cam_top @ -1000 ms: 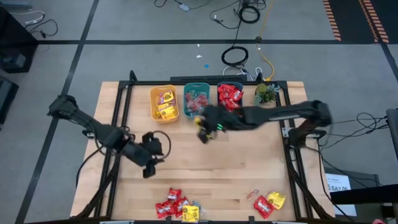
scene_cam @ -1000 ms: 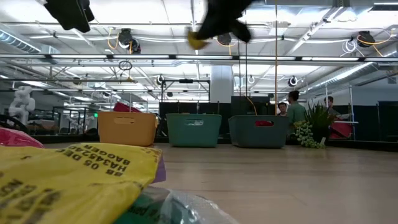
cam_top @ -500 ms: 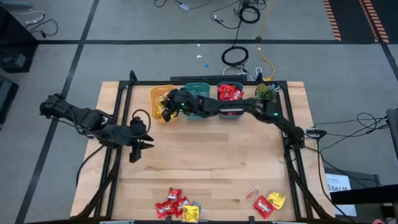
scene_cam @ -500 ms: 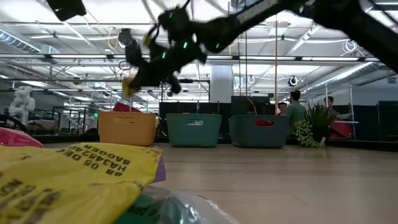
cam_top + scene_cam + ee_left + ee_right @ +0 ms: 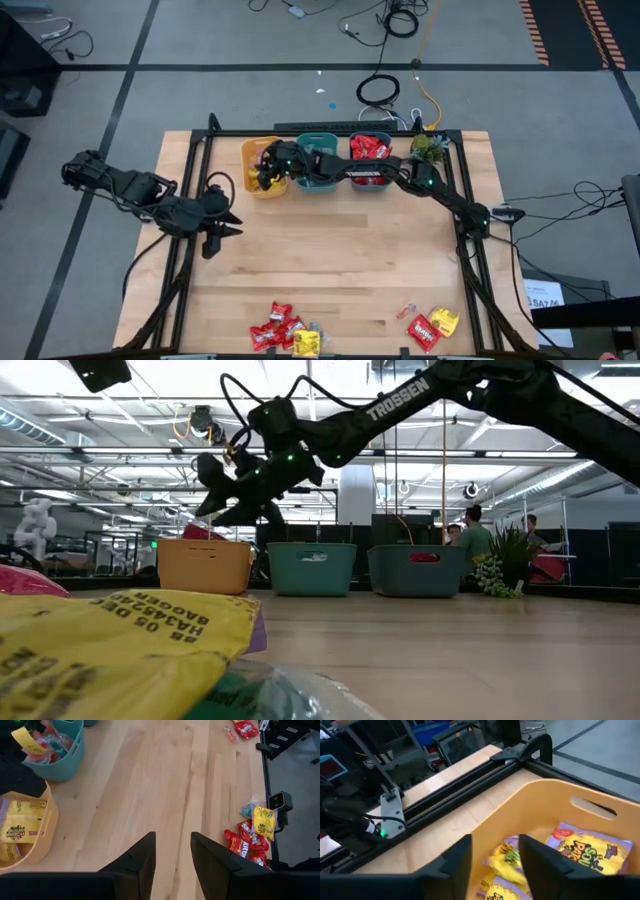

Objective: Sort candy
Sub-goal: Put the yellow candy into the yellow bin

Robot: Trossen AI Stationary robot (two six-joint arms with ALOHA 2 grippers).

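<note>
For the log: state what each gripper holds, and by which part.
Nothing is held. The right gripper hangs open over the yellow bin; the left gripper is open above bare table.

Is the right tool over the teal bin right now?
No, the right tool hangs over the yellow bin, whose yellow packets fill its wrist view; the teal bin sits beside it.

Right claw (image 5: pixel 266 172) reaches far across with fingers parted, while left claw (image 5: pixel 222 230), also parted, waits higher.
</note>
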